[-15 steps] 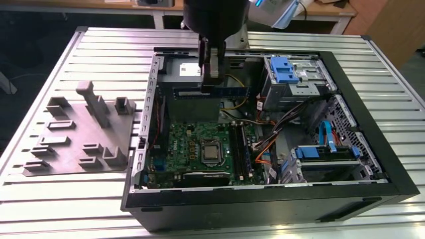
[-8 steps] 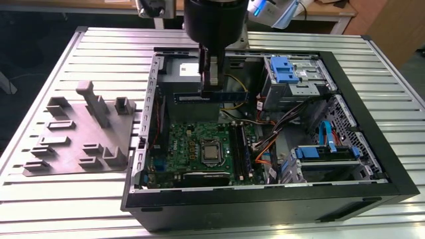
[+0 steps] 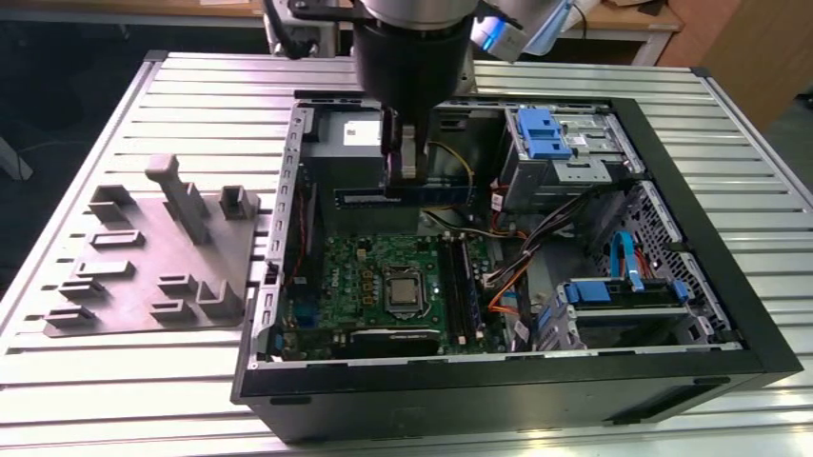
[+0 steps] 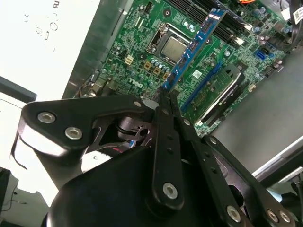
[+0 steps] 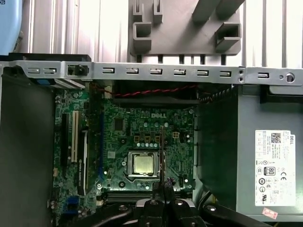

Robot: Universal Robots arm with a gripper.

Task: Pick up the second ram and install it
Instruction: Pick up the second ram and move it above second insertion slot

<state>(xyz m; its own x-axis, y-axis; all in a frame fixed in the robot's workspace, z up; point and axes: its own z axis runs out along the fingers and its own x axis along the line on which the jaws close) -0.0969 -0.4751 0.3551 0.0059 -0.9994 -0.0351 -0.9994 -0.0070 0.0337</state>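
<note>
My pincer clamped on second ram, held over motherboard's far edge. Stick's long axis runs exterior view's left to right. Memory slots lie nearer, running near-far: crosswise, I judge.

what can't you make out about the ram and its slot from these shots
- Exterior view: the gripper covers the upper middle of the second ram.
- Second wrist view: its near end is hidden between the fingers.
- First wrist view: it is edge-on, chips unseen; the gripper covers part of the memory slots.
</note>
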